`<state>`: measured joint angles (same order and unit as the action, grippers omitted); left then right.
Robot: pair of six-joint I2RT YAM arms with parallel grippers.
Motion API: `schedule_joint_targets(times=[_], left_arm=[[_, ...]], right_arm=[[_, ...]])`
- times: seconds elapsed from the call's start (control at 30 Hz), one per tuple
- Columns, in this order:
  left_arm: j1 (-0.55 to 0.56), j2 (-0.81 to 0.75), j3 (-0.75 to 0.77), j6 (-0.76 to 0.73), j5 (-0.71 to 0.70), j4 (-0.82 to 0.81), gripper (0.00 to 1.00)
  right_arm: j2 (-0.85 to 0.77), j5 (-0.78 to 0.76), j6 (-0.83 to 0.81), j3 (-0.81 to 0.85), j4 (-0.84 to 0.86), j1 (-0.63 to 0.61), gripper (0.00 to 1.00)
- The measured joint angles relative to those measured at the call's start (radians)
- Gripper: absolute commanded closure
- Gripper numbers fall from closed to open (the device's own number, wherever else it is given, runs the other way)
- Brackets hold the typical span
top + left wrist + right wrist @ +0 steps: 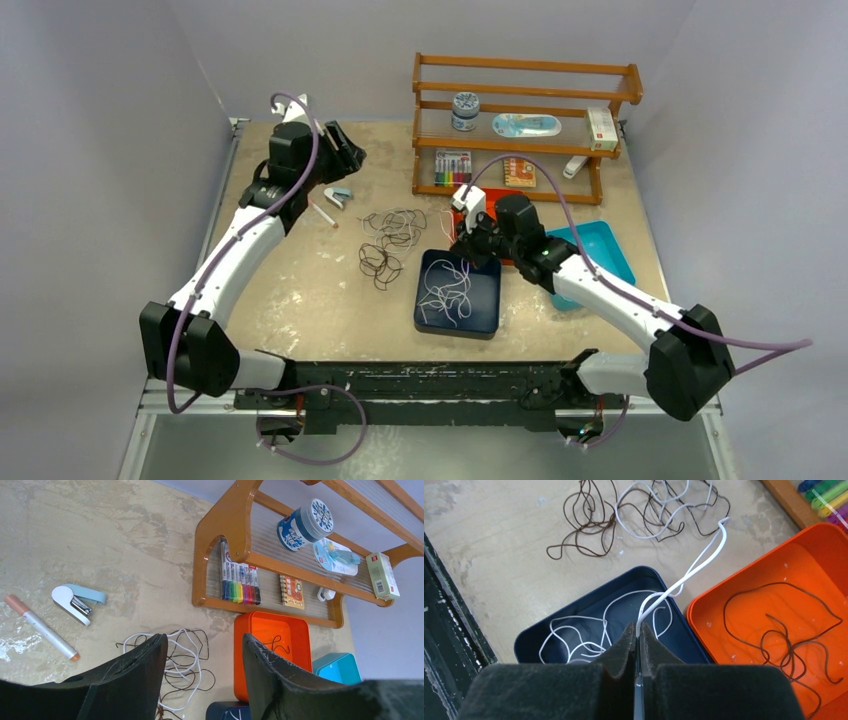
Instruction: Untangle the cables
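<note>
cables (392, 240) left of tray (487, 302), shelf (525, 68) behind

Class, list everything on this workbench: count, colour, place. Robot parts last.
tangled cables: several, brown and white, table centre
white cable: count unclear, navy tray, one strand lifted
brown cable: count unclear, orange tray
navy tray: one, near centre
orange tray: one, beside navy tray
teal tray: one, right side
wooden rack: one, brown, far edge
marker set: one, multicoloured, lower shelf
jar: one, blue-white, upper shelf
stapler: one, blue-white, far left
pen: one, white, beside stapler
left gripper: one, black, jaws open, far left
right gripper: one, black, jaws shut on white cable
</note>
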<state>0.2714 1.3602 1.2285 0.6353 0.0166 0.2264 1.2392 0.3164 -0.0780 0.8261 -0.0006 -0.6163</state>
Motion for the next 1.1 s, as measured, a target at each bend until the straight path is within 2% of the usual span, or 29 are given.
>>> schedule_joint_targets(times=[0.33, 0.53, 0.83, 1.1], left_arm=[[0.000, 0.001, 0.000, 0.000, -0.003, 0.000, 0.44], [0.000, 0.001, 0.000, -0.001, -0.004, 0.000, 0.44], [0.000, 0.018, 0.000, -0.001, 0.001, 0.000, 0.44], [0.000, 0.020, -0.004, 0.000, 0.009, -0.002, 0.44]], right_arm=[[0.108, -0.015, 0.011, 0.005, -0.064, -0.052, 0.99], [0.164, -0.047, 0.078, 0.066, -0.146, -0.096, 1.00], [0.179, -0.076, 0.188, 0.068, -0.237, -0.191, 1.00], [0.217, -0.125, 0.254, 0.069, -0.288, -0.206, 0.95]])
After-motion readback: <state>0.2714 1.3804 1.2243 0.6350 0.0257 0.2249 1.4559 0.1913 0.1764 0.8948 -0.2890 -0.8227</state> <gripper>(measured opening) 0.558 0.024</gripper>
